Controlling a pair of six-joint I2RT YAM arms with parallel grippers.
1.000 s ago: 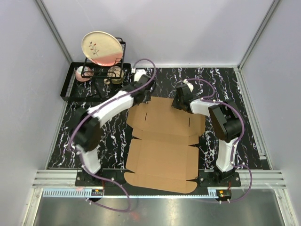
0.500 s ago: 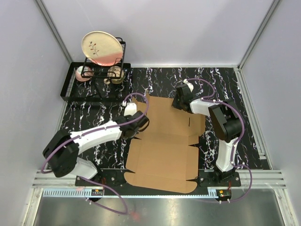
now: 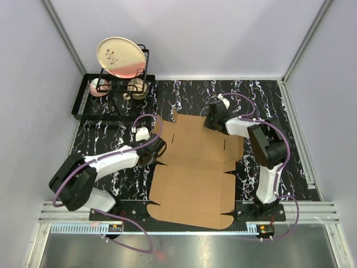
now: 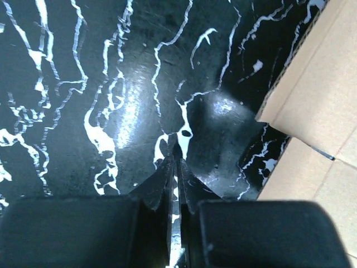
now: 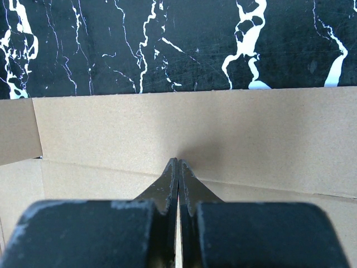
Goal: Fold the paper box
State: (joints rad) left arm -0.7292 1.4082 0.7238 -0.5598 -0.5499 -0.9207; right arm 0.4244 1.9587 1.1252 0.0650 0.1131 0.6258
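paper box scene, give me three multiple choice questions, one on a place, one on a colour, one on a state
1. Where is the left gripper?
A. Over bare table beside the paper box
B. On the box's middle
C. Off the table's near edge

2. What colour is the paper box?
A. White
B. Brown
C. Blue

3. How is the right gripper?
A. Wide open
B. Shut, over the cardboard
C. Half open

Answers:
1 A: its wrist view shows black marble below and the box's edge off to one side.
2 B: it is plain brown cardboard in every view.
3 B: its jaws meet, with the box's far flap under them.
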